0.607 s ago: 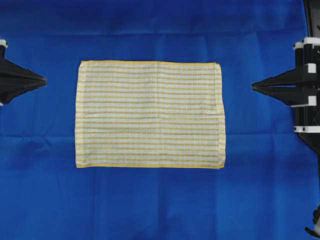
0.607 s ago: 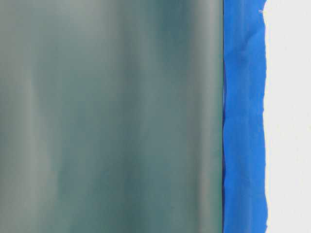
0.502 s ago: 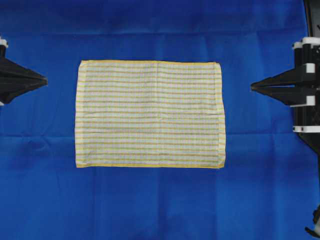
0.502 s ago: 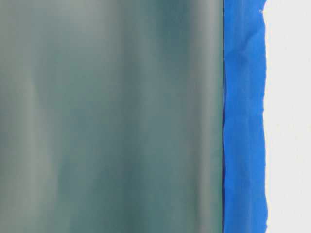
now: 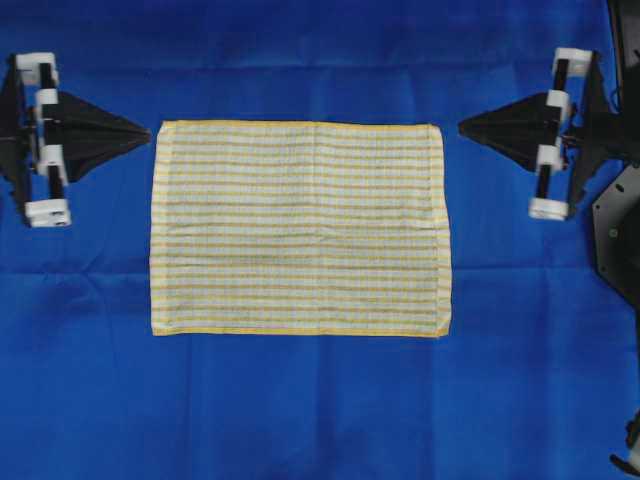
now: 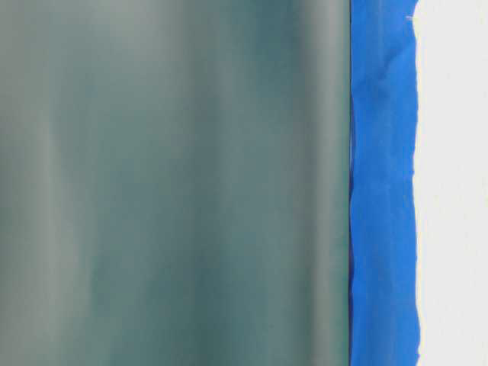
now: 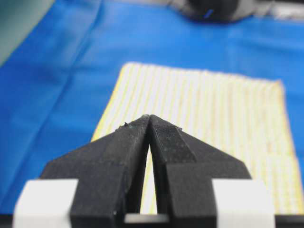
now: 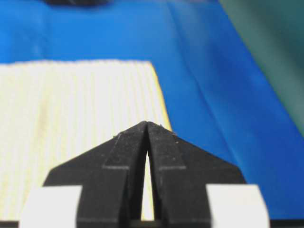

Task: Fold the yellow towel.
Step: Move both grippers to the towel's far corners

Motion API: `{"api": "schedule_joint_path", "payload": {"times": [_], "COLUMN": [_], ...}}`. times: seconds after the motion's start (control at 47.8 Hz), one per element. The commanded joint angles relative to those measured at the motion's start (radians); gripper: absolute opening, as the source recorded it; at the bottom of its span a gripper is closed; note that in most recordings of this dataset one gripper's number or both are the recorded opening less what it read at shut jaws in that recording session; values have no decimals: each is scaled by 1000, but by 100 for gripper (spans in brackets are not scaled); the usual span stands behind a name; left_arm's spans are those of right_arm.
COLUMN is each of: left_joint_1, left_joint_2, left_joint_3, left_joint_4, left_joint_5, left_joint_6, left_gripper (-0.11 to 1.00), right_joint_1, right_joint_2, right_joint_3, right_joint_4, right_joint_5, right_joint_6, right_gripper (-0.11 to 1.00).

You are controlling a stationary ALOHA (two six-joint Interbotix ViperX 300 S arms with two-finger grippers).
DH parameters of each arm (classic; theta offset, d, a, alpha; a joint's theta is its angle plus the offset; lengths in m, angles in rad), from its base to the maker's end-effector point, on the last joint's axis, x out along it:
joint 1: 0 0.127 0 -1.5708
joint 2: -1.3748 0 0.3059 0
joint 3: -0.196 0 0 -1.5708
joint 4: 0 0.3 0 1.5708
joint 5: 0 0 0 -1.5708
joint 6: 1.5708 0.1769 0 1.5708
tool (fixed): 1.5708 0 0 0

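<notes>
The yellow towel [image 5: 300,228], striped yellow and white with yellow hems, lies flat and spread out in the middle of the blue cloth. It also shows in the left wrist view [image 7: 209,118] and the right wrist view [image 8: 76,118]. My left gripper [image 5: 148,130] is shut and empty, its tip just beside the towel's upper-left corner; in its own view [image 7: 149,116] the tips meet over the towel's edge. My right gripper [image 5: 462,127] is shut and empty, its tip just right of the upper-right corner; in its own view [image 8: 147,123] the tips meet.
A large plain blue cloth [image 5: 300,410] covers the whole table. The right arm's black body [image 5: 615,230] stands at the right edge. The table-level view shows only a blurred grey-green surface [image 6: 175,183], a strip of the blue cloth [image 6: 381,183] and a broad white surface at the right.
Both grippers have moved inward and toward the far edge, from beside the upper part of the towel's sides to its two upper corners. The towel has not moved.
</notes>
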Motion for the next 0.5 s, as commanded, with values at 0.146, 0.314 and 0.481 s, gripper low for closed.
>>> {"api": "schedule_joint_path", "payload": {"times": [0.146,0.314,0.481], "left_joint_1": [64,106,163], "left_joint_2": [158,284,408], "left_joint_3": [-21,-21,-18], "left_joint_4": [0,0,0], "left_joint_5": [-40,-94,-158], "left_joint_6": [5,14,12], "left_gripper": [36,82,74], "right_joint_1": [-84,-138,-167], "right_joint_2": [207,353,465], "right_joint_3": [-28,-28,-37], "right_joint_4": [37,52,60], "right_joint_5": [-21,-106,-161], "right_joint_6": [3,3,2], "right_gripper": [44,76,65]}}
